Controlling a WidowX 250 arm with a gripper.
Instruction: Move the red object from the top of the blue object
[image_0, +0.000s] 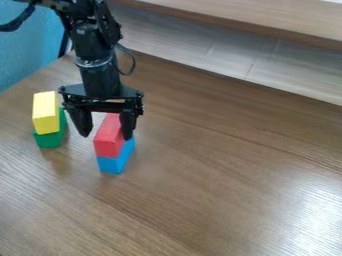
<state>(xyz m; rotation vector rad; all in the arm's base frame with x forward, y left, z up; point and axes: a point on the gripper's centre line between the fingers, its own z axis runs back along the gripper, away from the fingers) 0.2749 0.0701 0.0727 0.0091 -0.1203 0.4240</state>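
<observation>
The red block (109, 137) lies on top of the blue block (115, 164), towards the bench's (214, 175) far left corner. Its far end is partly hidden under the black tool (105, 137), and it covers most of the blue block, of which the near end and a strip of the right side show. The tool hangs over the pair with its two fingers spread, the red block between them; the right-hand finger overlaps the block's right side in the view, and whether it touches cannot be told. The arm is cut off by the view's top edge, and the bench's near and right edges lie outside the view.

Just left of the tool, a yellow block (45, 112) sits on a green block (49, 141), hiding much of it; this stack stands near the left finger. A black cable (132, 68) loops beside the arm. Beyond the bench's far edge are pale panels (224, 52) and a wooden ledge (267, 19); a blue surface (23, 57) lies past its left edge.
</observation>
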